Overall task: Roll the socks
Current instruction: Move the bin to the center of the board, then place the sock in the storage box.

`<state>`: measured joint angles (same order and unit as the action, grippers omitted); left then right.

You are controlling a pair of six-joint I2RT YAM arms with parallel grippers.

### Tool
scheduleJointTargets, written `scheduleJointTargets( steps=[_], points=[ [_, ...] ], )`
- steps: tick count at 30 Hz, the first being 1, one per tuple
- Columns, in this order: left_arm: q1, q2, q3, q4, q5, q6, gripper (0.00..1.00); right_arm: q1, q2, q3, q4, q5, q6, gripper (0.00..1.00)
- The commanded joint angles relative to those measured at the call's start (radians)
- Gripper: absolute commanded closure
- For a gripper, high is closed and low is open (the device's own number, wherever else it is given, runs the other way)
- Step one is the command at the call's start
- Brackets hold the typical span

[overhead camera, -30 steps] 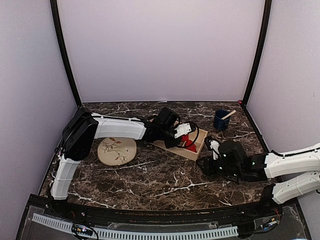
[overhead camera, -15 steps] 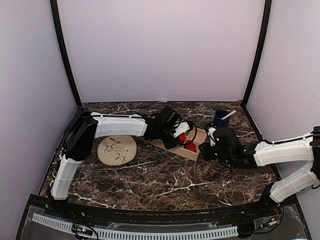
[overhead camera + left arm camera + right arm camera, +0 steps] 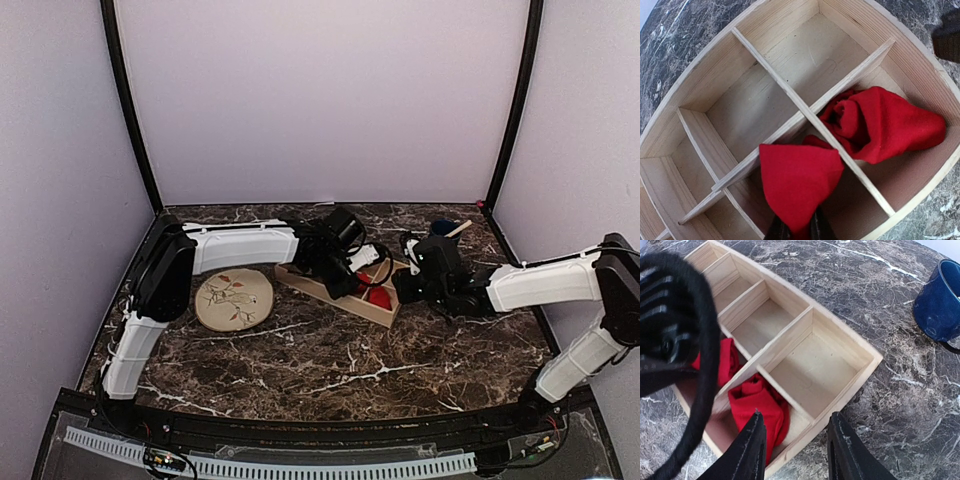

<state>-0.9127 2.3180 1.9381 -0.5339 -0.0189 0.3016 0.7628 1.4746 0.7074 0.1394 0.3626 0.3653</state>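
A red sock (image 3: 797,187) hangs pinched between my left gripper (image 3: 796,231), which is shut on it just above a compartment of the wooden divided box (image 3: 765,95). A second red sock (image 3: 885,125), rolled into a bundle, lies in the neighbouring end compartment. From above, the left gripper (image 3: 362,277) is over the box's right end and the rolled sock (image 3: 379,297) shows beside it. My right gripper (image 3: 796,415) is open and straddles the box's near wall (image 3: 840,395). One finger is over the rolled sock (image 3: 757,402), the other is outside the box.
A round beige plate with a leaf pattern (image 3: 234,300) lies left of the box. A blue mug (image 3: 443,240) with a stick in it stands behind the right arm and also shows in the right wrist view (image 3: 940,300). The left arm's black wrist (image 3: 670,325) crowds the box's left side.
The right arm has swung from the table's front right up and left to the box's end. The left gripper, still holding its sock, has shifted slightly to the front.
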Motion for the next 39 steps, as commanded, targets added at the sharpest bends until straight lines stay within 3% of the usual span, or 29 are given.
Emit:
scheduleJointTargets(
  steps=[1,15,39],
  points=[
    [-0.005,0.017,0.029,-0.172,0.068,-0.018,0.96,-0.022,0.012,0.042,0.009,-0.001,-0.024,0.61],
    [0.002,0.004,0.036,-0.380,0.170,-0.061,0.97,-0.025,-0.016,0.048,-0.021,-0.044,-0.004,0.60],
    [0.008,0.038,0.151,-0.511,0.281,-0.154,0.81,0.027,-0.115,0.004,-0.070,-0.077,0.032,0.57]
  ],
)
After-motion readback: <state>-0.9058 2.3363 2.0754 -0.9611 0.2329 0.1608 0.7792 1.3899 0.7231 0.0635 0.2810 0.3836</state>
